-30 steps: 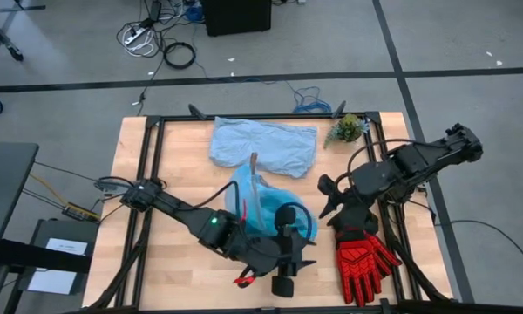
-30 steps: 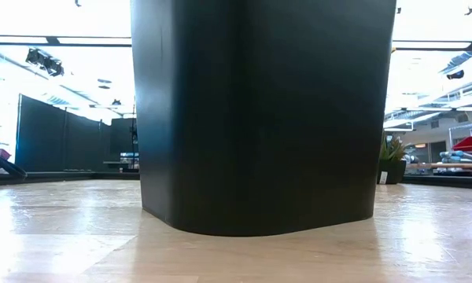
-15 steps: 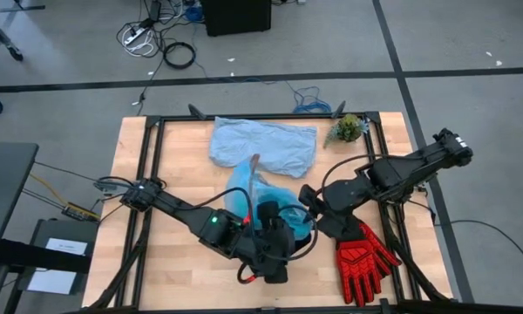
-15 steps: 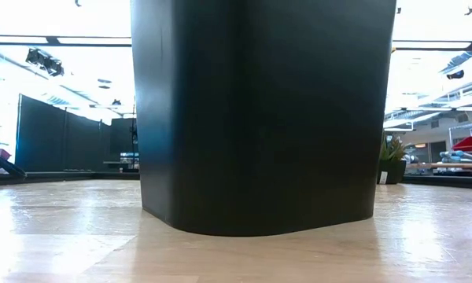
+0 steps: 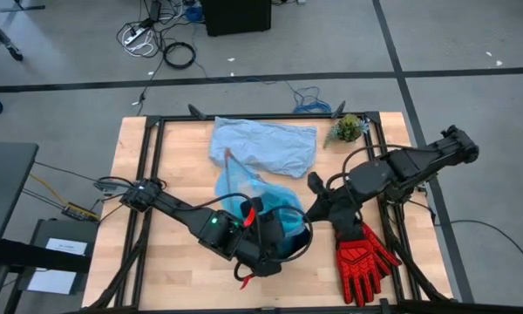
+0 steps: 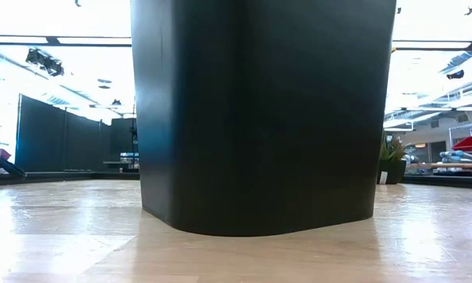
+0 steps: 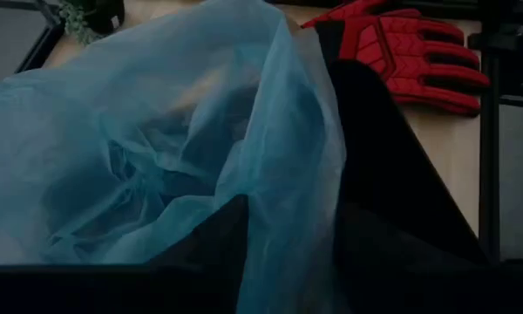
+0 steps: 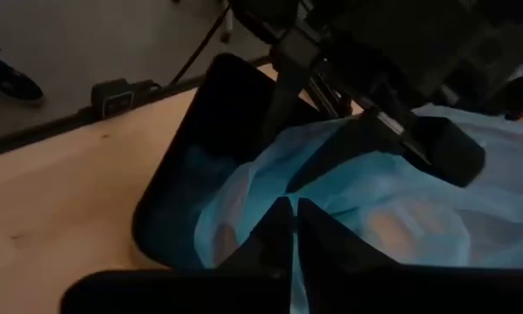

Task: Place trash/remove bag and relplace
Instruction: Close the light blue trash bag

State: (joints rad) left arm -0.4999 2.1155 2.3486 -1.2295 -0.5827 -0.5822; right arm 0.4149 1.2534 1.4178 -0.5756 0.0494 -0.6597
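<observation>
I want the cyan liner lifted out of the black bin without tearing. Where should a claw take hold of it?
Grip the bunched neck of the cyan liner, where the film gathers into a thick peak above the black bin, coming from above on the far side. The right claw is shut on film at the right-hand rim; gathered film looks sturdier than a single layer.

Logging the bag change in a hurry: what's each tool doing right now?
Left tool: at the bin's rim, partly open; whether it is moving cannot be told.
Right tool: shut on the cyan bag.
</observation>
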